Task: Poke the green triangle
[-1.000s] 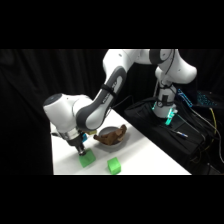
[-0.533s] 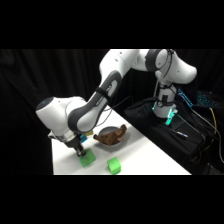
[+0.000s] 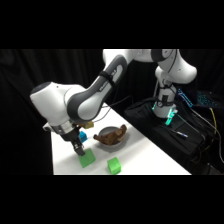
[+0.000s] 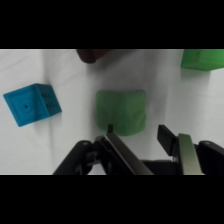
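Observation:
The green triangle [image 4: 121, 111], a flat light-green block with a soft outline, lies in the middle of the wrist view. In the side view the green triangle [image 3: 87, 158] sits near the table's front left. My gripper [image 4: 139, 134] is open, and its left fingertip [image 4: 111, 132] touches the triangle's near edge. The right finger [image 4: 168, 137] stands just off the block's corner. From the side, the gripper [image 3: 78, 149] comes down onto the triangle's left end.
A small blue cube [image 4: 31, 103] lies left of the triangle, and the same blue cube [image 3: 81, 136] shows behind the gripper. A smaller green block [image 3: 114, 166] sits to the right [image 4: 202, 59]. A dark bowl [image 3: 111, 138] stands behind. The table's front edge [image 3: 75, 172] is near.
The arm has swung left and higher. The gripper has risen a little at the green triangle's edge. The blocks have not moved.

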Tool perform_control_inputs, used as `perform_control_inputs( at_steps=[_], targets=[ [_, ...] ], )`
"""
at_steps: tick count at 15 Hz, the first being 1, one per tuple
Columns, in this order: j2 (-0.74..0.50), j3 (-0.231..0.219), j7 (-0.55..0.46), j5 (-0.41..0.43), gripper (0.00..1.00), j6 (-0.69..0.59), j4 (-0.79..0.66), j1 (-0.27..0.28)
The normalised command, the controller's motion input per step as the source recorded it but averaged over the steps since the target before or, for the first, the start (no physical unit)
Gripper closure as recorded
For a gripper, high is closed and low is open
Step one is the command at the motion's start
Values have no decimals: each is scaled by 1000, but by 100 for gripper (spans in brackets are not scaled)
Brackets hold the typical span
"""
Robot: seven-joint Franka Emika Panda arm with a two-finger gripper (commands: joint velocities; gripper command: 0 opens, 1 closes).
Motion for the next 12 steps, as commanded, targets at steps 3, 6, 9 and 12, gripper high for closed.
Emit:
perform_control_inputs(
  at_steps=[3, 6, 9, 12],
  targets=[
    [-721, -17, 103, -65, 0, 177, -742, 67],
    [-699, -14, 96, -66, 0, 199, -695, 41],
    [-633, -6, 126, -47, 0, 181, -617, 26],
    [-524, -28, 214, -103, 0, 199, -520, 57]
  ],
)
